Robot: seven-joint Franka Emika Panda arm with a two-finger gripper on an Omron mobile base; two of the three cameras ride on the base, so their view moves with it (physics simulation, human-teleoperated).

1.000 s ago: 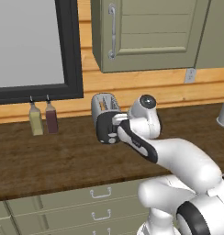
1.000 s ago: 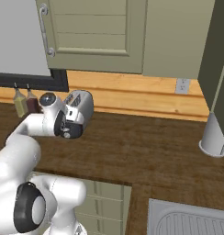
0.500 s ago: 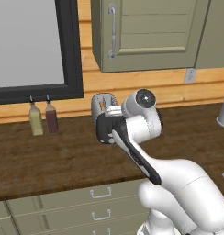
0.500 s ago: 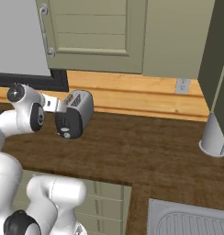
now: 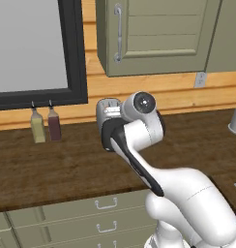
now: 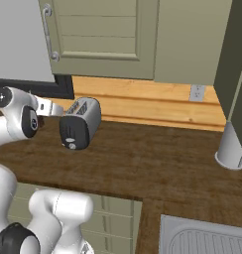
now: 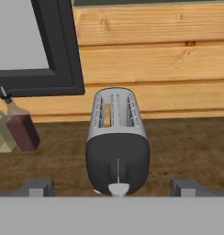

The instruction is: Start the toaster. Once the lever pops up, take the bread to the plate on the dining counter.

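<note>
Hand view, one toaster (image 7: 117,147), two bottles (image 7: 15,128) left, pincer (image 7: 113,187) tips spread wide

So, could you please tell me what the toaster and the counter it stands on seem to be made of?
The toaster: sides look like brushed or polished metal, silver with a soft sheen; the end panel looks like matte black plastic, though that is a guess. The counter: dark brown wood, with visible grain streaks and a dull finish.
</note>
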